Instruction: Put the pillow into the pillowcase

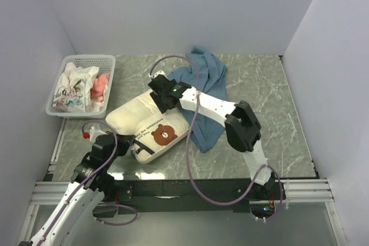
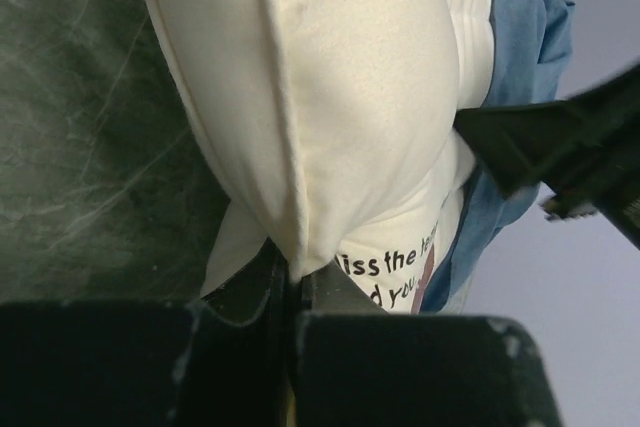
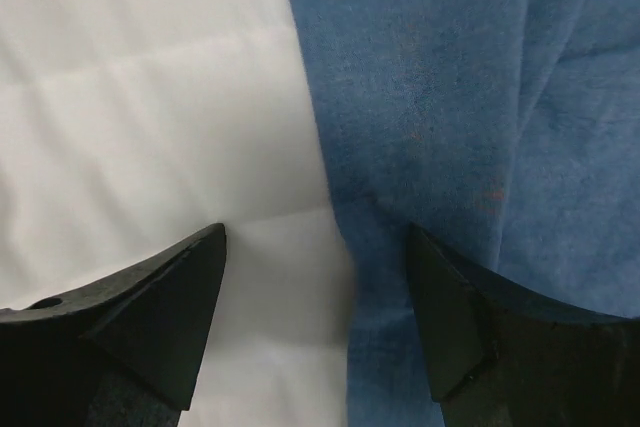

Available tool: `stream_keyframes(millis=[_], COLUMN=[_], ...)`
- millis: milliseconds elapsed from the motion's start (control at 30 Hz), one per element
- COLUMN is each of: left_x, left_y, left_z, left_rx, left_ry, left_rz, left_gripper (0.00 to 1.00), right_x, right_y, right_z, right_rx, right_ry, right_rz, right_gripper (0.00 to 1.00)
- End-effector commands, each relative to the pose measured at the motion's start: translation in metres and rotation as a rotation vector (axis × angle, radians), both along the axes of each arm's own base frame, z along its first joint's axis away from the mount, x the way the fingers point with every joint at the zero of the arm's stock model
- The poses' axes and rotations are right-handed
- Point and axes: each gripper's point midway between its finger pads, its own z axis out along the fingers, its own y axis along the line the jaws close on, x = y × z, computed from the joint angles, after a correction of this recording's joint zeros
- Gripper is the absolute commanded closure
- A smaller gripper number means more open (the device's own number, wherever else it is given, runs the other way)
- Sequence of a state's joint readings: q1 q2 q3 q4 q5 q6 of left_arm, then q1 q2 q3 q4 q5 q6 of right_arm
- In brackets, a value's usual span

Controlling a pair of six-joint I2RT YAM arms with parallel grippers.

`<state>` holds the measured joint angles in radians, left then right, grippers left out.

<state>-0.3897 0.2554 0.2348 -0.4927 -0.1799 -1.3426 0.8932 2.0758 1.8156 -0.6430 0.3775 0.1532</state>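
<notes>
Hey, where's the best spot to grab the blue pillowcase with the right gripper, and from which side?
Probably the pillowcase edge that lies against the pillow, taken from straight above. The cloth lies flat and limp on the table, so only an edge or wrinkle gives the fingers something to pinch, and the open right gripper hangs right over that border.

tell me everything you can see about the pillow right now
The pillow is plump, rectangular and cream, soft-looking with a seamed edge. Its upper face shows a brown cartoon bear and black text. It lies on the marbled table, uncovered, beside the blue pillowcase that meets its far right side. The left gripper is shut on its near left edge. The open right gripper is over the pillow-pillowcase border.
</notes>
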Motion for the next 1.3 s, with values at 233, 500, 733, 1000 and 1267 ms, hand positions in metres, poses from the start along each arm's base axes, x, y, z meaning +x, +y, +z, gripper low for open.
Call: stream_keyframes(millis=[233,500,733,1000,1267], left_x=[0.013,0.020,0.023,0.023,0.038], left_y=[0.001,-0.005,-0.004,-0.004,-0.007], left_z=[0.034,0.044,0.047,0.050,0.091], left_rx=[0.045,0.059,0.073,0.074,0.140], left_ry=[-0.085,-0.116,-0.114,-0.134,-0.229], left_rz=[-0.010,-0.043,-0.039,-0.042,-0.075], left_gripper=[0.99,0.99,0.99,0.99,0.99], right_x=[0.047,0.037,0.015,0.025,-0.035], right_y=[-0.051,-0.038,-0.044,-0.055,0.026], right_z=[0.004,0.023,0.042,0.001,0.107], right_rx=[-0.251,-0.162,-0.160,-0.183,0.178], right_ry=[-0.123,-0.059,-0.080,-0.003,0.061], right_rz=[-0.259,-0.179,-0.170,-0.186,0.068], right_gripper=[0.45,0.86,0.30,0.42,1.00])
